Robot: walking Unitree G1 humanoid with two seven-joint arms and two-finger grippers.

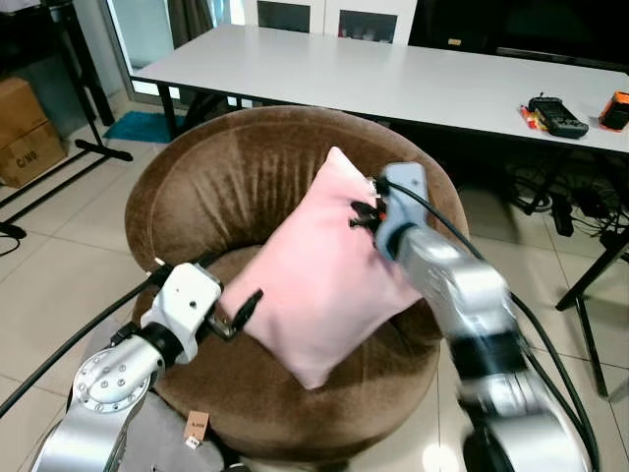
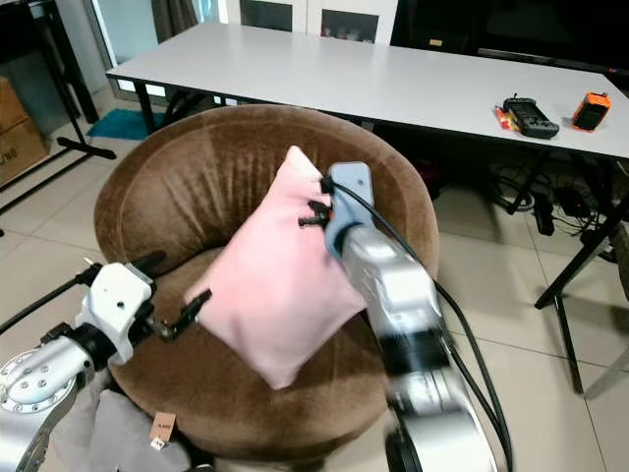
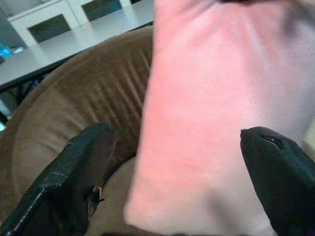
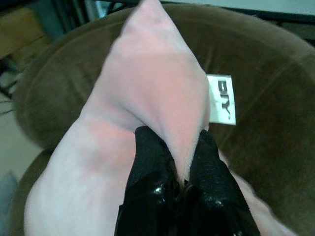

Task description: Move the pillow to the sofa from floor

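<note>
A pink pillow (image 1: 314, 265) hangs tilted over the seat of a round brown sofa chair (image 1: 226, 167), its lower corner near the seat cushion. My right gripper (image 1: 366, 211) is shut on a fold of the pillow's upper right edge; in the right wrist view the gripper (image 4: 182, 172) pinches the pink fabric beside a white tag (image 4: 221, 98). My left gripper (image 1: 231, 290) is open at the pillow's lower left side. In the left wrist view its fingers (image 3: 83, 172) stand wide apart with the pillow (image 3: 211, 98) just ahead between them.
A long white table (image 1: 393, 79) stands behind the chair with a black device (image 1: 558, 116) and an orange one (image 1: 616, 108) on it. Table legs and cables (image 1: 580, 206) are at the right. A cardboard box (image 1: 25, 128) is far left. Grey cloth (image 1: 147, 433) lies near my left arm.
</note>
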